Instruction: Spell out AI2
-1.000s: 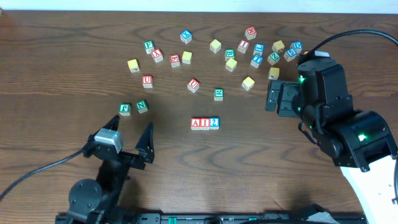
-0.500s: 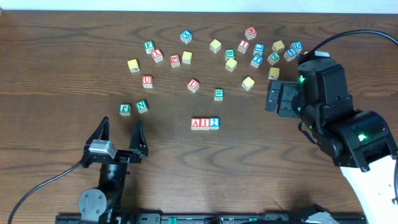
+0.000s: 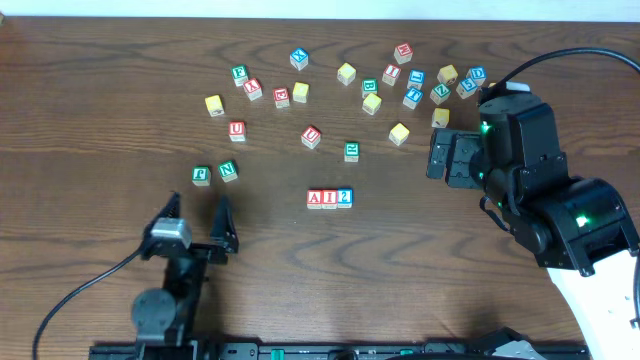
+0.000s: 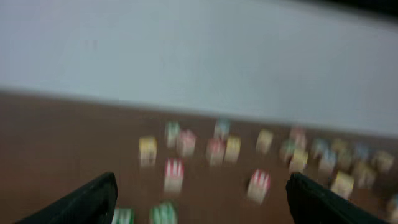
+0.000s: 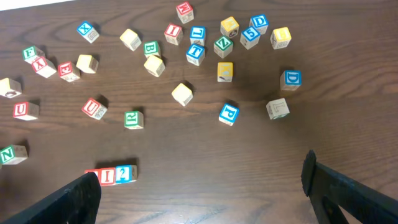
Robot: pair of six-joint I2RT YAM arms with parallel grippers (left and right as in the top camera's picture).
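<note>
Three blocks stand side by side in a row at the table's middle: a red A block (image 3: 315, 198), a red I block (image 3: 329, 198) and a blue 2 block (image 3: 344, 197). The I and 2 also show in the right wrist view (image 5: 118, 175). My left gripper (image 3: 196, 215) is open and empty near the front left, well left of the row. Its wrist view (image 4: 199, 199) is blurred. My right gripper (image 5: 199, 193) is open and empty, raised at the right.
Many loose letter blocks lie scattered across the far half of the table, such as a red U block (image 3: 311, 137), a green block (image 3: 352, 151) and a yellow block (image 3: 399, 133). Two green blocks (image 3: 215, 172) sit just beyond my left gripper.
My left arm has drawn back toward the front edge and turned straighter. The right arm and the three-block row have not moved.
</note>
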